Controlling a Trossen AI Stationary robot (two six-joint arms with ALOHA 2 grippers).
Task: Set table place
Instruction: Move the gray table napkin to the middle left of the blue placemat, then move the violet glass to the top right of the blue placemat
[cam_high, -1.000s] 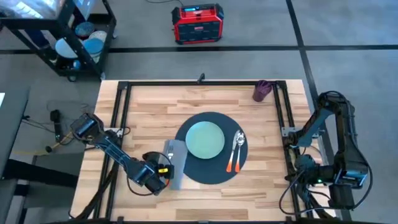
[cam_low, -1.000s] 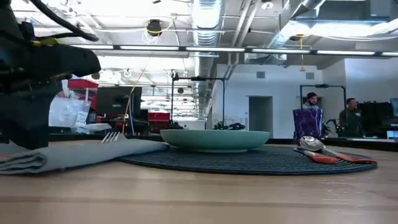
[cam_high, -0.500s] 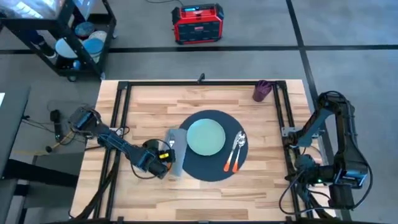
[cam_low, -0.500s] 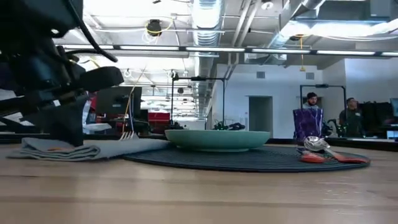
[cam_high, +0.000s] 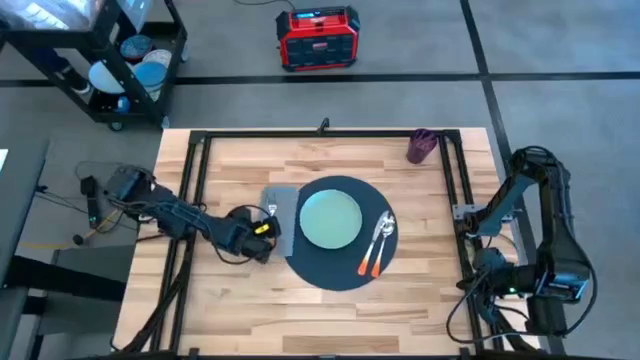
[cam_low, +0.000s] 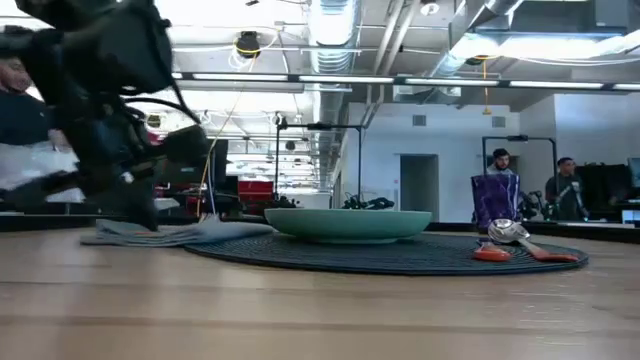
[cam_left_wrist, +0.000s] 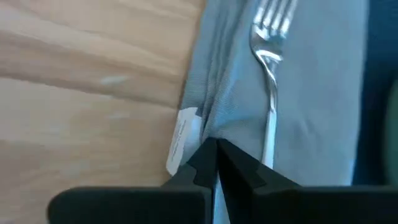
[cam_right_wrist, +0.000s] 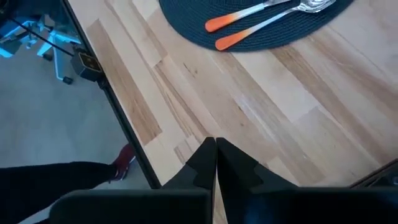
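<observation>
The left gripper (cam_left_wrist: 215, 163) is pinching the grey napkin (cam_left_wrist: 298, 93) beside the placemat (cam_high: 337, 234), jaws closed on its edge. The napkin's white label (cam_left_wrist: 181, 140) is showing no readable writing. The right gripper (cam_right_wrist: 215, 160) is hanging over the surface (cam_right_wrist: 261, 106), jaws together.

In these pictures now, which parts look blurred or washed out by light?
Low view: the dark left arm is smeared by motion, and the ceiling lights glare white. Left wrist view: the grey folded napkin and silver fork look soft. High view: evenly lit, no strong shadows.

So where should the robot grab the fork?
By its thin handle, pinched across from straight above. The fork lies flat on the napkin beside the plate, so nothing can slide under it, and the handle's sides are free.
</observation>
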